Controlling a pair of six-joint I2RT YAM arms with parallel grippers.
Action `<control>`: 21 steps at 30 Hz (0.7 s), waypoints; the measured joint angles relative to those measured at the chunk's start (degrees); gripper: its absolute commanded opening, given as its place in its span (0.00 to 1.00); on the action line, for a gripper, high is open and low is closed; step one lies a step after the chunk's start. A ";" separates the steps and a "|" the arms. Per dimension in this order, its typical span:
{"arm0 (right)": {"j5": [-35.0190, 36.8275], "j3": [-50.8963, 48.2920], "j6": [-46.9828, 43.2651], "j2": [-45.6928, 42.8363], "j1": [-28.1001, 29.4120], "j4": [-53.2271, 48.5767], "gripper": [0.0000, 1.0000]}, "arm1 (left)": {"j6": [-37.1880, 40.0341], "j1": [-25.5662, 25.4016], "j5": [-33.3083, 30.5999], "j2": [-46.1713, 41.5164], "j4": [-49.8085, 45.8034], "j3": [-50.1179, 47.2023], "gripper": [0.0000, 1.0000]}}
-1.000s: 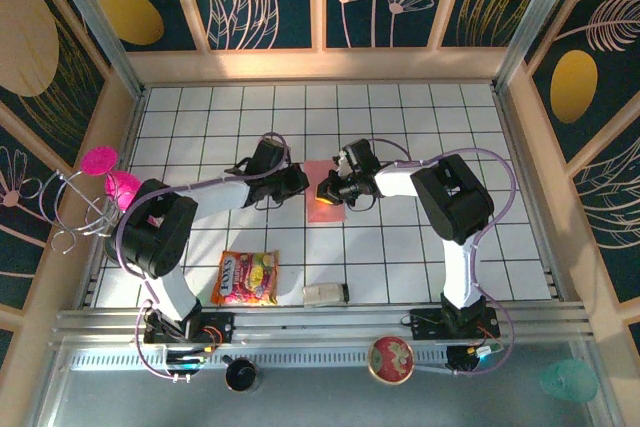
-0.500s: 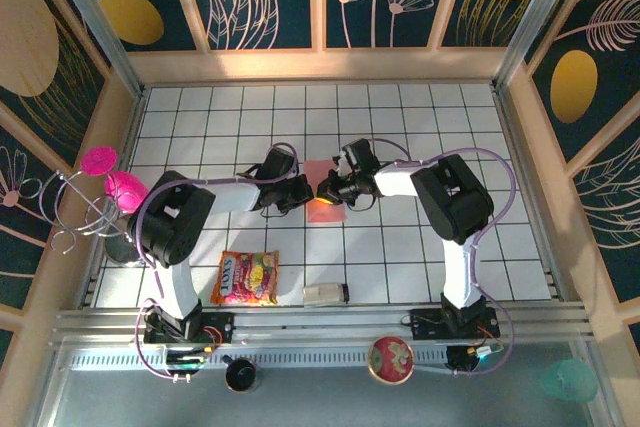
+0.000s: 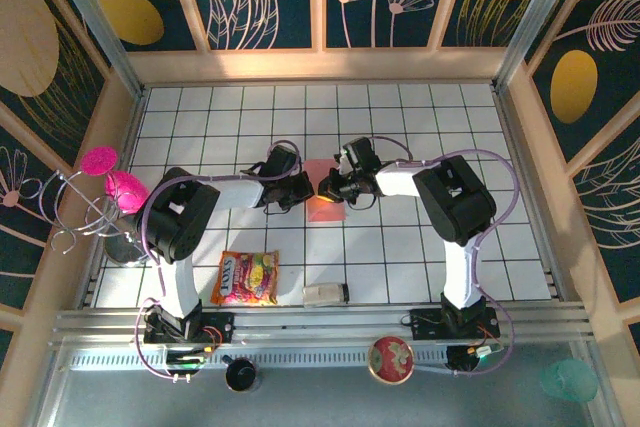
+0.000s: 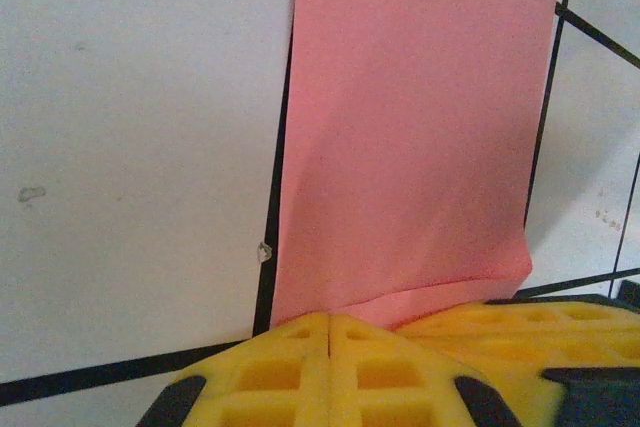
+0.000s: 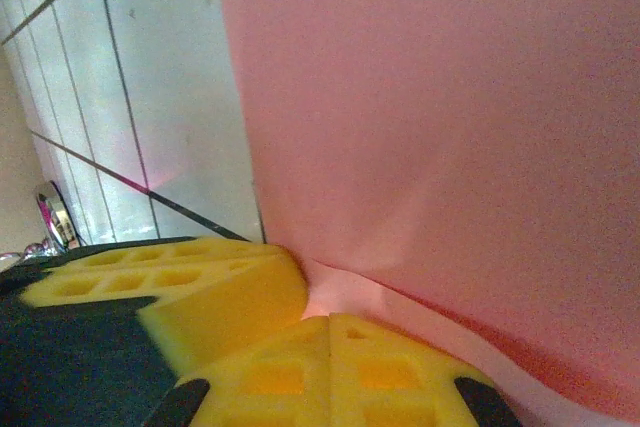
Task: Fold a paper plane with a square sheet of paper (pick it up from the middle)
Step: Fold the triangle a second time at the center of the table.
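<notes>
Left gripper (image 4: 329,322): fingers pressed together, tip at the lifted near edge of the square sheet of paper (image 4: 410,147). Right gripper (image 5: 330,325): also closed, nosing into a buckled fold of the sheet. Can't tell if either pinches paper. Tips nearly meet. Sheet sits mid tiled table (image 3: 420,127), snack packet (image 3: 246,277) well apart, nearer the bases.

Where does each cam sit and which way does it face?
Top external: above, behind the bases, looking down on the table; both arms, left gripper, right gripper show.
Left wrist: low on the left arm, facing the square sheet of paper past its shut yellow fingers.
Right wrist: same, from the opposite side.
Shared: the paper.
</notes>
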 measured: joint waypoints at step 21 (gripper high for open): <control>1.75 -4.22 0.66 -1.25 -4.90 3.28 0.00 | 0.09 -0.07 -0.02 -0.15 2.05 -1.27 0.00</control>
